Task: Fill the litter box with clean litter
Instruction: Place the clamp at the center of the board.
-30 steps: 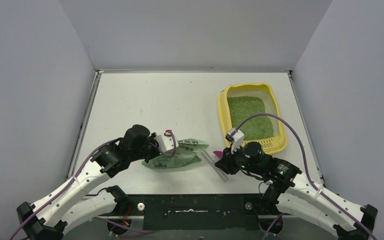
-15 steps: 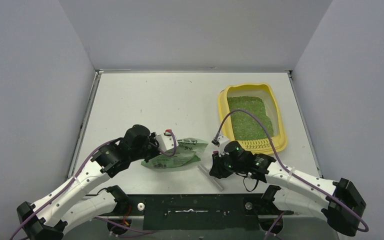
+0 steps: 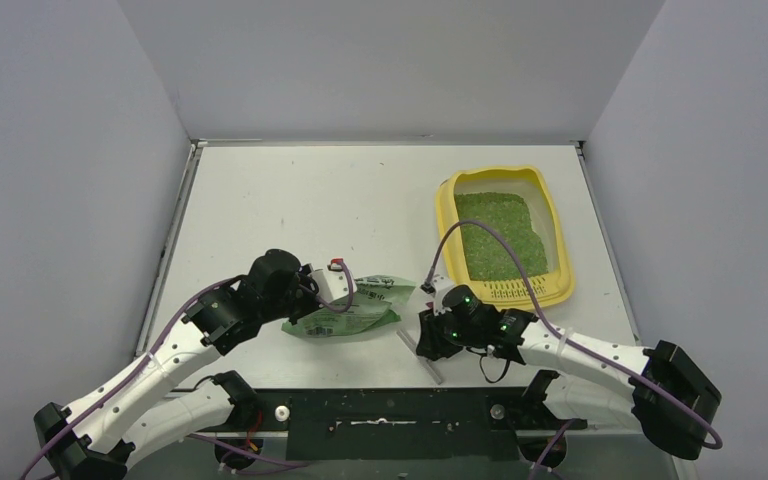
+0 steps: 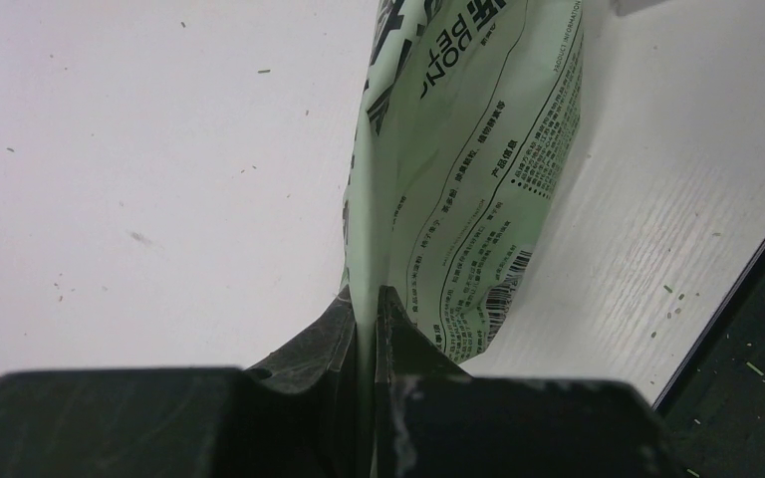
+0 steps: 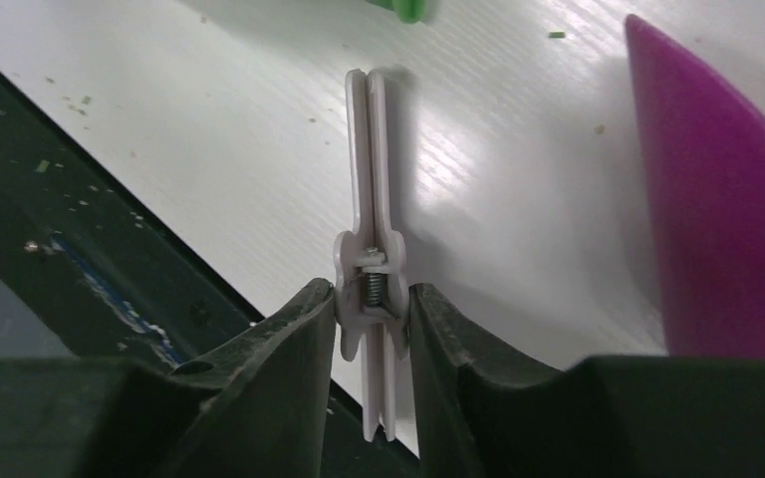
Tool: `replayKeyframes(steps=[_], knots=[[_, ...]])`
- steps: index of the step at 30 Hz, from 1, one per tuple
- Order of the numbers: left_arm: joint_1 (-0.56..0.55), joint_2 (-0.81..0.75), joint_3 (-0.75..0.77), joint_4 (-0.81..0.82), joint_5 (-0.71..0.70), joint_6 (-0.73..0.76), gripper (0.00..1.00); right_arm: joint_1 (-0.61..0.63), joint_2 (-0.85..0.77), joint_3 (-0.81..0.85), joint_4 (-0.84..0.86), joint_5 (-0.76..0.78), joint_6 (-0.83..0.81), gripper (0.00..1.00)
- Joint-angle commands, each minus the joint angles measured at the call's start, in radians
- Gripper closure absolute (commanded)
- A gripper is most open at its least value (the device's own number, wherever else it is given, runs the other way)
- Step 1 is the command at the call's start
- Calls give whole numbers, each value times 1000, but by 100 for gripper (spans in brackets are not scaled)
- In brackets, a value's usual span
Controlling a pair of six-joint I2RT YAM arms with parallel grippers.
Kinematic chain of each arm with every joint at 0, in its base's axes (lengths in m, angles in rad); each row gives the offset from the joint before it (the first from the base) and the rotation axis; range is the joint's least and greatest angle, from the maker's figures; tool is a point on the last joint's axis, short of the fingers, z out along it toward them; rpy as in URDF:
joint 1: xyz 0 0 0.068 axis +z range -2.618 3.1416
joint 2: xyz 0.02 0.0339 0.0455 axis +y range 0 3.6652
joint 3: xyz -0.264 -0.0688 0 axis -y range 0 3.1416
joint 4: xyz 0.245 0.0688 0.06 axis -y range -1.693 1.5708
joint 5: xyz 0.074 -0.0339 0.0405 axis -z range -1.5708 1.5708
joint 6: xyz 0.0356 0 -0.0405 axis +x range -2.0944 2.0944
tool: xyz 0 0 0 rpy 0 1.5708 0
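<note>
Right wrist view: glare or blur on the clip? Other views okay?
Right wrist: clip sharp, white glare on the table beside it, scoop edge soft. Left wrist: bag print legible. Top external: even light, soft shadows.

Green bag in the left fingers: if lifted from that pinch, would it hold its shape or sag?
Probably floppy: the green bag is thin film that bends and creases where the left fingers pinch its edge. Its top edge is held well above the table. Smooth film may slip from so narrow a pinch.

White table [image 3: 310, 200] with litter box [image 3: 444, 228], bag [image 3: 348, 320], clip [image 5: 374, 149], scoop [image 5: 717, 199].
</note>
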Motion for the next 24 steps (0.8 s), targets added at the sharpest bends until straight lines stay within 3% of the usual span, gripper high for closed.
replayKeyframes(steps=[1,8,15,20,24], knots=[[-3,-9,47,73,-32,3,100,-9,-7,50,-42,88,-6,62],[-3,-9,50,73,-29,2,100,-8,-76,190,-203,84,-87,42],[-3,-11,52,74,-19,-4,100,-1,-152,312,-223,139,-239,36],[-2,-12,60,72,-12,-18,100,39,-153,284,-5,206,-587,26],[-2,-15,68,66,-12,-29,100,76,-67,285,146,232,-879,23]])
